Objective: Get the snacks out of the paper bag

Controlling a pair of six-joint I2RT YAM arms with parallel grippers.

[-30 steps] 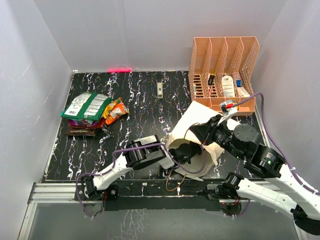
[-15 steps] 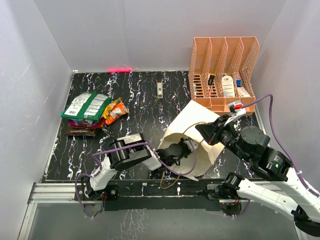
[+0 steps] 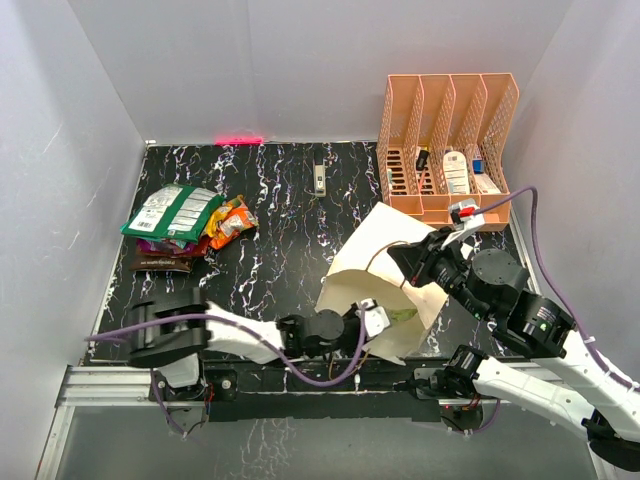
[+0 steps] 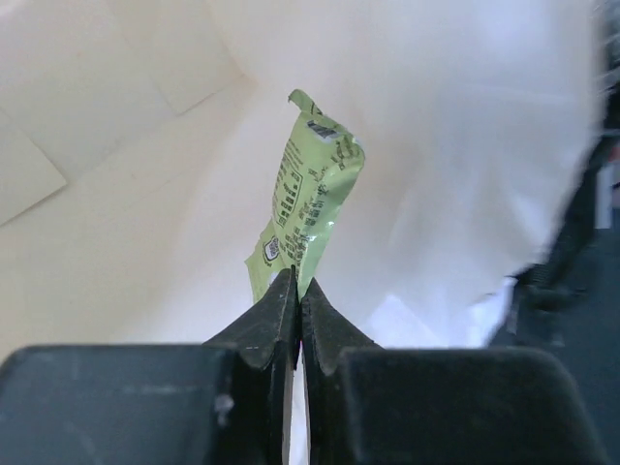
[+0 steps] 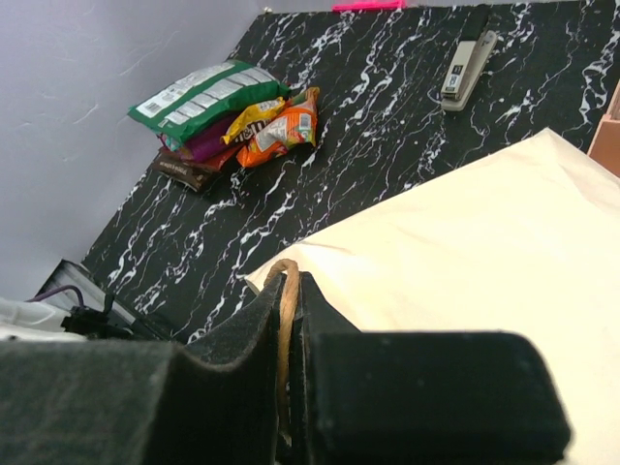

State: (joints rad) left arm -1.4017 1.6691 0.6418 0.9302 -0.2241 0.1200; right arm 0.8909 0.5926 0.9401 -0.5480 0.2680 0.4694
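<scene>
Your left gripper (image 4: 295, 287) pinches a green packet (image 4: 312, 199) inside the bag (image 4: 116, 184); your right gripper (image 5: 291, 283) clamps its handle (image 5: 282, 325). Other packets (image 3: 185, 225) lie at ten o'clock.

Matt, smooth cream paper forms the paper bag (image 3: 385, 250); the green packet (image 4: 308, 208) is glossy, crinkled film; far-left foil packets (image 3: 185, 225) shine on a polished, marble-patterned table (image 3: 290, 200).

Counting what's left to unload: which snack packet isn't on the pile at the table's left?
The light green packet, inside the paper bag, pinched by the left gripper; the other packets lie heaped on the table.
</scene>
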